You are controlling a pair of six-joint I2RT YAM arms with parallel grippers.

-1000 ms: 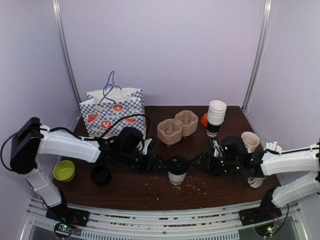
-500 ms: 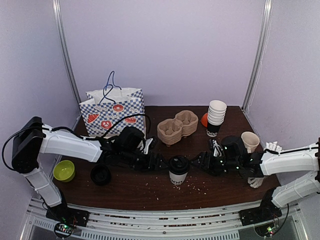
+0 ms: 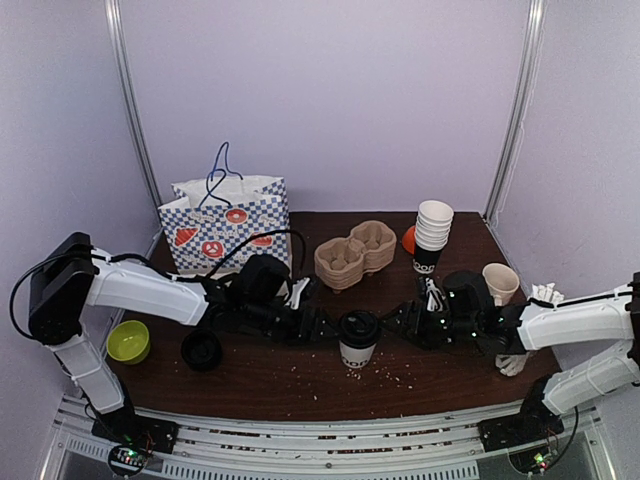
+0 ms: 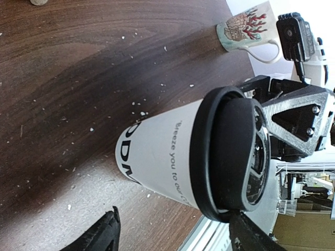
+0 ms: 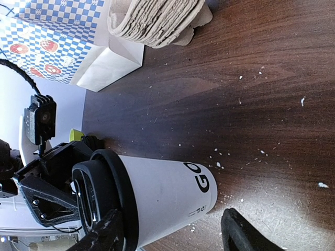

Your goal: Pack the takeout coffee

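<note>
Left end effector (image 3: 325,328), right end effector (image 3: 397,322): open, flanking takeout coffee (image 3: 356,342).

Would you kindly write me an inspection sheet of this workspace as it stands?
Surface: dark wooden table, strewn with pale crumbs.
Job's things: takeout coffee upright, lidded, at centre front.
Clutter: checkered bag, pulp cup carrier, cup stack, mug, green bowl, black round object.
Grippers: left tool and right tool open, flanking the coffee, neither seen gripping it.
Cables: black cable loops from the left arm before the bag.
Surroundings: lilac walls, metal posts.
</note>
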